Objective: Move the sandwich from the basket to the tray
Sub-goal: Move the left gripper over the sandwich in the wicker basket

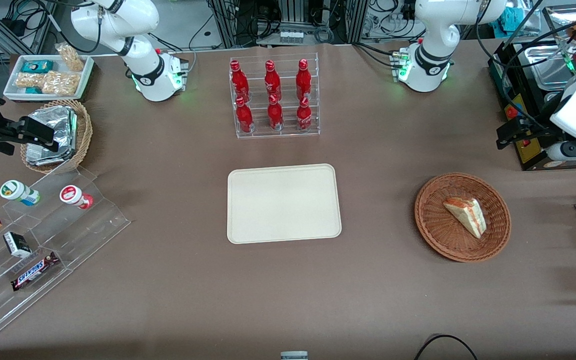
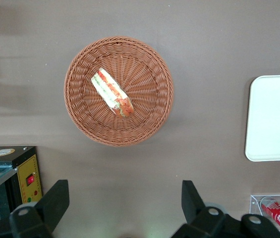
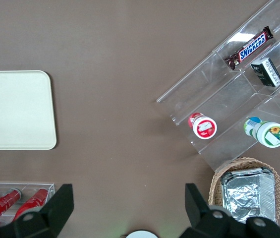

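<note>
My hand [image 2: 121,198] hung high above the tabletop [image 1: 393,280], its two fingers [image 2: 55,198] spread wide with nothing between them and nothing touching them. It was raised well clear of everything, toward my working end of the tabletop and farther from the front camera than the basket [image 1: 462,217].

The sandwich [image 1: 465,215] lay inside the basket, resting on the woven floor a little off its middle, its pale bread face up in the front view and its red-orange and green filling [image 2: 114,94] showing along the cut side in my wrist view. It lay flat, one wedge alone in there, well apart from my fingers; the basket sat wholly below my open hand and out past the fingertips, with bare brown tabletop between them.

The basket stood near my end of the tabletop, roughly midway between the edge nearest the front camera and the edge where the arm bases stand. The tray [image 1: 283,203] lay near the middle of the tabletop, well apart from the basket, with nothing on it. A clear rack of red bottles [image 1: 273,95] stood farther from the front camera than the tray, close to the edge with the arm bases.
</note>
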Available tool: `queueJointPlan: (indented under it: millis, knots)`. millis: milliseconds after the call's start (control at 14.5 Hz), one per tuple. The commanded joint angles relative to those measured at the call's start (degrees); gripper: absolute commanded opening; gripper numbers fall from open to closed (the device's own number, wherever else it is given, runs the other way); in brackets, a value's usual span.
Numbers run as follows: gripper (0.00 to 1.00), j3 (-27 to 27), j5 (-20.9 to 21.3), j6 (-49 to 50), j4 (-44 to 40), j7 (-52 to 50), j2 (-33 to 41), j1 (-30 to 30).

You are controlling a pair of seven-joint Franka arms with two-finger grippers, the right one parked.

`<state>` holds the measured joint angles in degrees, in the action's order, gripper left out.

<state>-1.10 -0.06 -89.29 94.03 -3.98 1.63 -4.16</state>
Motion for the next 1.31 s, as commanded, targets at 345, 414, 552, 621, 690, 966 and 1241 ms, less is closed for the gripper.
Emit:
queueJointPlan:
  millis: [345,414,552,621,690,966,1241]
  knots:
    - [1.0,-0.4,-0.47,1.22,0.71,0.11,-0.05,0.11]
    - [1.0,-0.57,-0.29,0.96,1.5,0.2,-0.22,0.2]
    - [1.0,-0.66,-0.2,0.96,1.95,0.29,-3.19,2.12]
    - [1.0,-0.66,-0.2,0.78,2.12,0.29,-5.04,3.18]
    - [1.0,-0.66,-0.2,-0.18,3.25,0.38,-6.88,4.06]
    - [1.0,-0.75,0.32,-13.76,11.32,0.38,-11.47,4.24]
    - [1.0,-0.75,-0.29,-33.37,22.67,-1.11,-12.7,4.33]
